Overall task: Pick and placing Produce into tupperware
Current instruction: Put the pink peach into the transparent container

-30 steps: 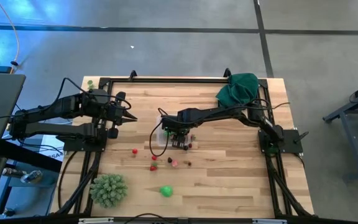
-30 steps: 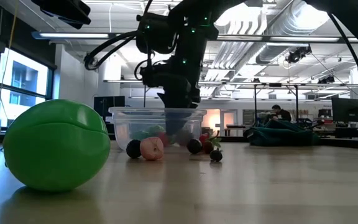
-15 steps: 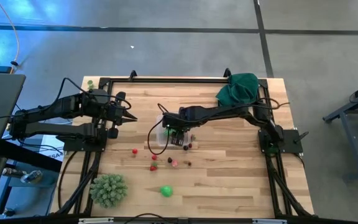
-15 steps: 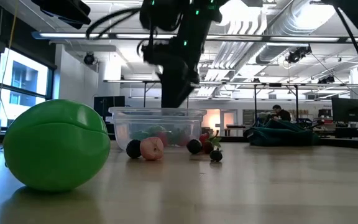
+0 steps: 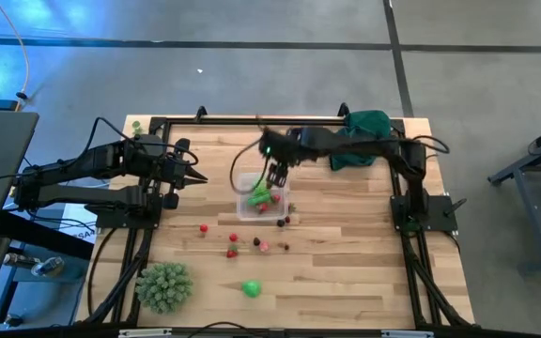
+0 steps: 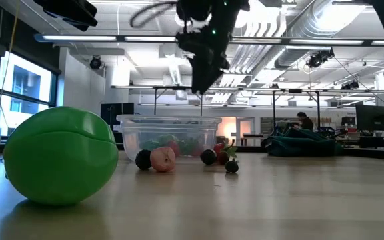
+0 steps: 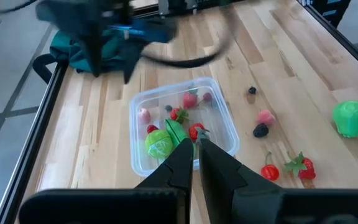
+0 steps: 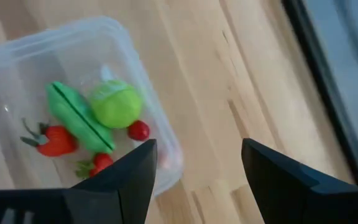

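Note:
The clear tupperware [image 5: 263,197] sits mid-table and holds a green pod, a lime-green ball [image 8: 115,104] and several red pieces. My right gripper [image 8: 194,168] is open and hovers above the tupperware's far edge [image 5: 275,174], high above its rim in the low view [image 6: 202,67]. More produce lies on the wood toward the near edge: red pieces [image 5: 232,252], a pink one [image 5: 264,246] and dark ones [image 5: 285,247]. My left gripper [image 5: 195,178] waits shut at the table's left, pointing toward the tupperware [image 7: 185,124].
A spiky pale-green ball [image 5: 164,286] sits at the near left corner. A bright green toy [image 5: 251,288] lies near the near edge and looms large in the low view [image 6: 59,157]. A dark green cloth [image 5: 360,131] is bunched at the far right. Black rails frame the table.
My right gripper has risen out of the tupperware and drawn back toward the table's far edge, moving quickly. The produce inside the tupperware stays where it lay. My left arm has kept still.

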{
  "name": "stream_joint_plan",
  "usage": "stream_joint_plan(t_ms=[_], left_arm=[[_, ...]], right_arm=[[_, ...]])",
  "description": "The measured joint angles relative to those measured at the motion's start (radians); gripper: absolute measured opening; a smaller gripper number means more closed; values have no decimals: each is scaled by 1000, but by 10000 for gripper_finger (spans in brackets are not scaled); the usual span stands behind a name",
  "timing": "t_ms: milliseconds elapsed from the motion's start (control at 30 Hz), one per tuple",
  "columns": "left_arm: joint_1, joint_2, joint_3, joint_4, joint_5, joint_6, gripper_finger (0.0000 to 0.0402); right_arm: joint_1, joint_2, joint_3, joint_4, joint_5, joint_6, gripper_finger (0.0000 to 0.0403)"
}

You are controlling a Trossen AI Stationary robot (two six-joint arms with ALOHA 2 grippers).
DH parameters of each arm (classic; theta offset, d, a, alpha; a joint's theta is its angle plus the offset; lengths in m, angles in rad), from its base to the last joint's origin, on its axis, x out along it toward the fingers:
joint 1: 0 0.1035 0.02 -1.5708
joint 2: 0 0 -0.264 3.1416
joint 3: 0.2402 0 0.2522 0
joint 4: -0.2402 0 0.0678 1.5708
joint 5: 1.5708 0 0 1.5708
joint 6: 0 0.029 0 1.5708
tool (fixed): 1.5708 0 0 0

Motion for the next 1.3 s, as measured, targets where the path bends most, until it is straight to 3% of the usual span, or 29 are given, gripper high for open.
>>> stream_joint_plan(t_ms=[267, 600, 933, 1300], left_arm=[[0, 0, 0, 0, 0, 0, 19], [0, 0, 0, 0, 0, 0, 19], [0, 0, 0, 0, 0, 0, 19], [0, 0, 0, 0, 0, 0, 19]], right_arm=[[-218, 4, 0, -84, -335, 98, 227], [-311, 73, 0, -137, -492, 362, 227], [-282, 138, 0, -47, -556, 623, 227], [-223, 166, -1, -69, -456, 596, 227]])
